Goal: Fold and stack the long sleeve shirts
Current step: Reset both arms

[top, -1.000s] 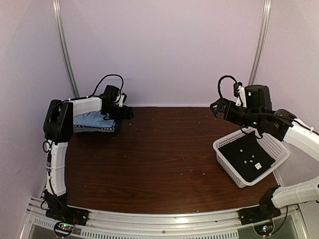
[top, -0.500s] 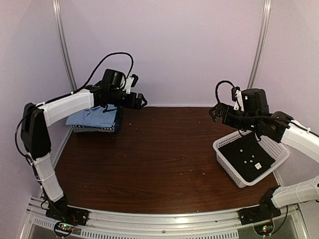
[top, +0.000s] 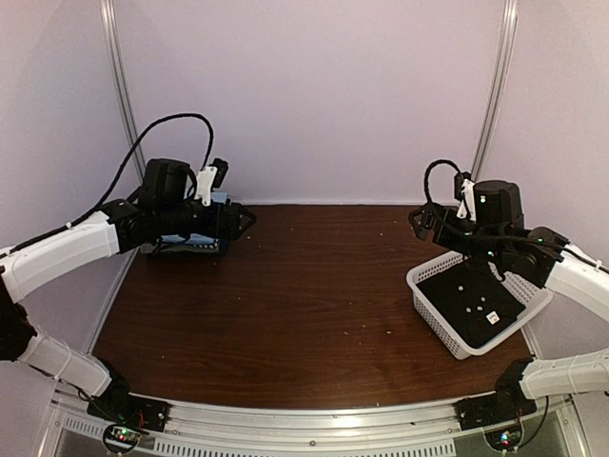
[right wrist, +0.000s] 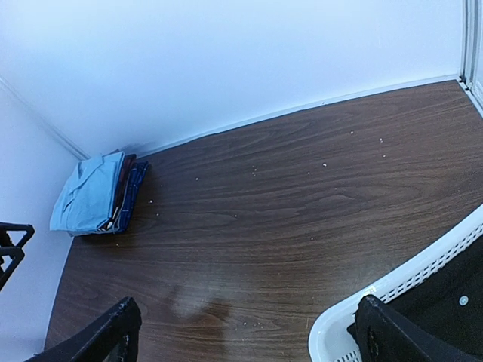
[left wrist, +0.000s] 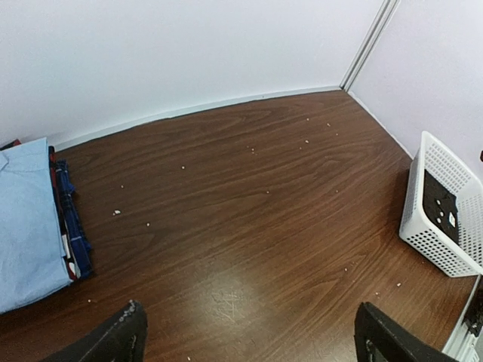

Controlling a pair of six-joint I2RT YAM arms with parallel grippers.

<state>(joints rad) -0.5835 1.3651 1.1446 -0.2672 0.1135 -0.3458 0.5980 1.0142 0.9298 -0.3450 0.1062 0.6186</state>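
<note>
Table (top: 314, 305) carries basket (top: 430, 307). Shirt stack (right wrist: 96, 194) folded, far across from basket, light blue shirt (left wrist: 26, 241) over plaid shirt (left wrist: 69, 226). Left jaws beside stack, about level with right jaws beside basket. Both wide open, empty.

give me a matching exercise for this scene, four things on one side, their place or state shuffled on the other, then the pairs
Things
1. blue shirt
2. plaid shirt
3. basket
4. left end effector

Places or states
A. open, holding nothing
B. right side of the table, dark cloth inside
C. uppermost, far left corner
D. folded beneath another shirt

Pairs: 1-C, 2-D, 3-B, 4-A
</note>
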